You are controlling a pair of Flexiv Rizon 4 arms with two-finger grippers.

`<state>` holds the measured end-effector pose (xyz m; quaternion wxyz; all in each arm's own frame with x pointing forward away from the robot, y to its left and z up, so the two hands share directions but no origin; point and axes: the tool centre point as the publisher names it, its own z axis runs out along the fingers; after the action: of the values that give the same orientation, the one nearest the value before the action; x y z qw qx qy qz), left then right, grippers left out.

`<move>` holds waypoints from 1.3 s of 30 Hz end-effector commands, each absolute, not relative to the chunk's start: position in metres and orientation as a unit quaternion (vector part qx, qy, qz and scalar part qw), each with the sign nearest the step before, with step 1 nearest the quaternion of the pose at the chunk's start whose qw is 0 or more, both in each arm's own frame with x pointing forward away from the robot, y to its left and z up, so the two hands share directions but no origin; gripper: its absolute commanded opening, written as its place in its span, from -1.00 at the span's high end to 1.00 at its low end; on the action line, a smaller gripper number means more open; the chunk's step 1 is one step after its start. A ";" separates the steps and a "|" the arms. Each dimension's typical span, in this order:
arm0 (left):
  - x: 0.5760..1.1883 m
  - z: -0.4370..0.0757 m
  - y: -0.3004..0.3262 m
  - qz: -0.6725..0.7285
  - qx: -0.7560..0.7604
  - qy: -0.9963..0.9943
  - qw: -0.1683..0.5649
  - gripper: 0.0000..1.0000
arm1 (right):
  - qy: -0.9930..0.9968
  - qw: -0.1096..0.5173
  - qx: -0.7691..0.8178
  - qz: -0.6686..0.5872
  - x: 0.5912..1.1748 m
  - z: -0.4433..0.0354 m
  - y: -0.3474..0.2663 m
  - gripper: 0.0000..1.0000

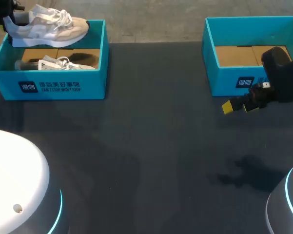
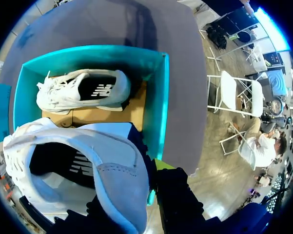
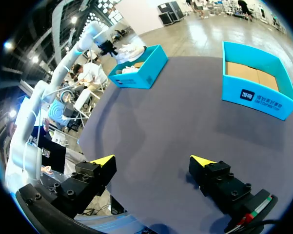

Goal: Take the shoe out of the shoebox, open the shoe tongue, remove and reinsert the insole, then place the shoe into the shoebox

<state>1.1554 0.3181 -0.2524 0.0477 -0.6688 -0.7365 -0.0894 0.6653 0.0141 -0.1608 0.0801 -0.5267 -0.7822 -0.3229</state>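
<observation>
A white and beige shoe (image 1: pixel 48 27) hangs above the left teal shoebox (image 1: pixel 48 85), level, with its toe pointing right. My left gripper (image 1: pixel 8 19) is shut on its heel. In the left wrist view the heel collar of the shoe (image 2: pixel 87 165) fills the space by my left gripper (image 2: pixel 142 180); one finger is hidden by the shoe. A second white shoe (image 1: pixel 58 63) stands upright inside the box (image 2: pixel 162 97). My right gripper (image 1: pixel 240 107) hovers open and empty in front of the right shoebox (image 1: pixel 224 80), and so it shows in its own view (image 3: pixel 153 163).
The right teal shoebox (image 3: pixel 258 92) holds only its cardboard floor. The dark table (image 1: pixel 146 161) stretches between the two boxes and toward the front edge. The left box (image 3: pixel 136 70) and my left arm (image 3: pixel 63 58) appear far ahead of the right gripper.
</observation>
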 end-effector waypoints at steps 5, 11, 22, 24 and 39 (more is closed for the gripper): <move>1.173 -0.270 0.316 -0.081 -0.673 -0.733 0.053 1.00 | -0.782 0.080 -0.527 -0.322 0.666 -0.162 0.015 -1.00; 1.178 -0.280 0.315 -0.080 -0.676 -0.732 0.043 1.00 | -0.782 0.080 -0.527 -0.322 0.666 -0.162 0.015 -1.00; 1.174 -0.290 0.313 -0.091 -0.679 -0.727 0.043 1.00 | -0.782 0.080 -0.527 -0.322 0.666 -0.162 0.015 -1.00; 1.177 -0.292 0.314 -0.085 -0.678 -0.729 0.043 1.00 | -0.782 0.080 -0.527 -0.322 0.666 -0.162 0.015 -1.00; 1.184 -0.312 0.315 -0.093 -0.681 -0.725 0.034 1.00 | -0.782 0.080 -0.527 -0.322 0.666 -0.162 0.015 -1.00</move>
<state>1.1787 0.3155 -0.3069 0.0353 -0.6799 -0.7266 -0.0929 0.6653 0.0141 -0.1608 0.0801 -0.5267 -0.7822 -0.3229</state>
